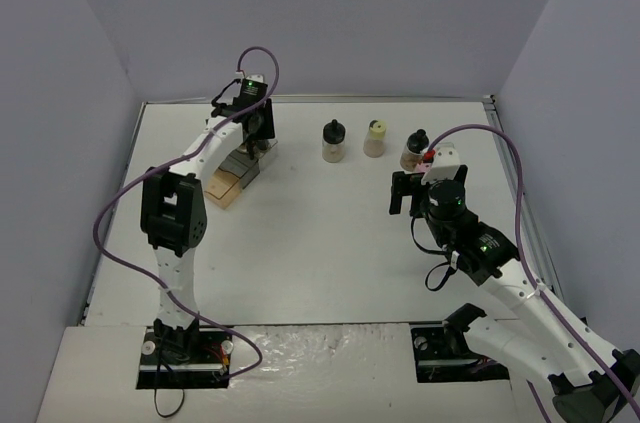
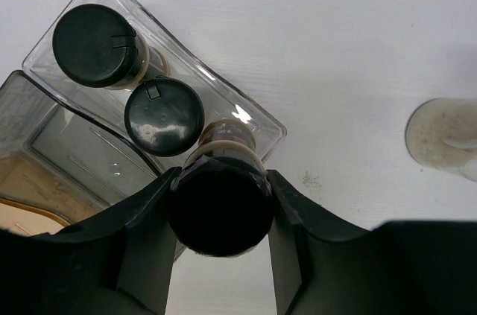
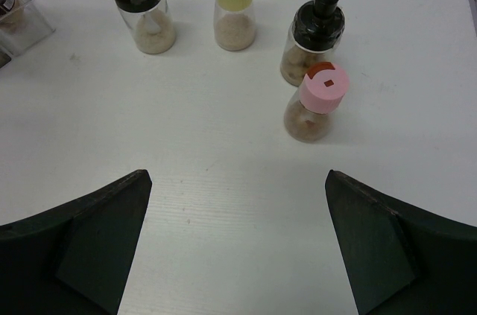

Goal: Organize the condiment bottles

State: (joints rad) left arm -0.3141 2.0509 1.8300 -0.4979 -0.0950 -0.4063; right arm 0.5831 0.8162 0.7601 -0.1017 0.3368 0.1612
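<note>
My left gripper (image 2: 220, 214) is shut on a slim black-capped condiment bottle (image 2: 218, 199), holding it over the right end of the tray's clear top step. Two more black-capped bottles (image 2: 95, 45) (image 2: 164, 116) stand in that step. In the top view the left gripper (image 1: 256, 146) hangs over the tray (image 1: 228, 183) at the back left. My right gripper (image 3: 237, 177) is open with bare table between its fingers. Ahead of it stand a black-capped jar (image 3: 141, 10), a yellow-capped jar (image 3: 235, 8), a rounder black-capped jar (image 3: 313, 43) and a pink-capped jar (image 3: 317, 103).
The stepped clear-and-amber tray (image 2: 89, 147) has lower steps holding no bottles. A pale jar (image 2: 443, 136) stands right of it in the left wrist view. White walls close in the table on the left, back and right. The right arm (image 1: 470, 243) reaches over the table's right half.
</note>
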